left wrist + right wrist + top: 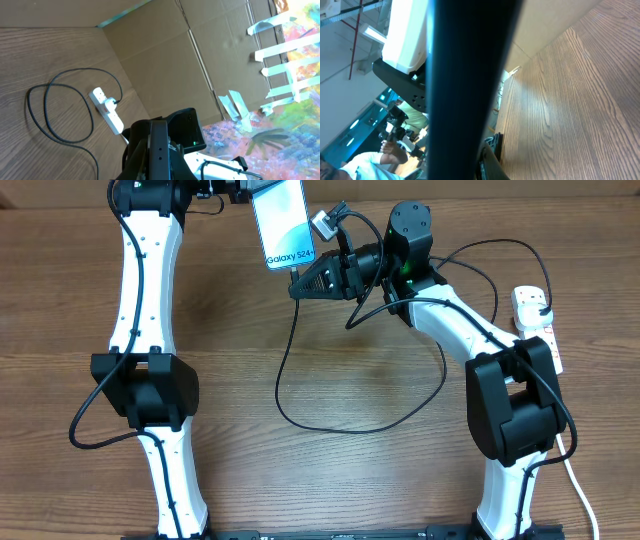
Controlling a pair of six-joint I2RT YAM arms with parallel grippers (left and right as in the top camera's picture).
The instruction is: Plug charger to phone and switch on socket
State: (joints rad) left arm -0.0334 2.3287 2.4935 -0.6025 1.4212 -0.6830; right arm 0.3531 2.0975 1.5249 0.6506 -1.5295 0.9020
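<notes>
The phone [282,222], its light blue screen reading "Galaxy S24+", is held up at the back of the table by my left gripper [243,192], which is shut on it. In the left wrist view the phone's dark edge [159,145] stands between the fingers. My right gripper [297,286] is shut on the charger's tip right at the phone's lower edge. The charger's black cable [330,425] loops over the table toward the white socket [537,325], which also shows in the left wrist view [107,109]. In the right wrist view the phone's edge [465,75] runs down the middle of the frame.
The socket's white cord [580,490] trails off the front right. A cardboard wall [165,55] stands behind the table. My right arm's body [510,400] sits between the cable loop and the socket. People and equipment show far off in the right wrist view.
</notes>
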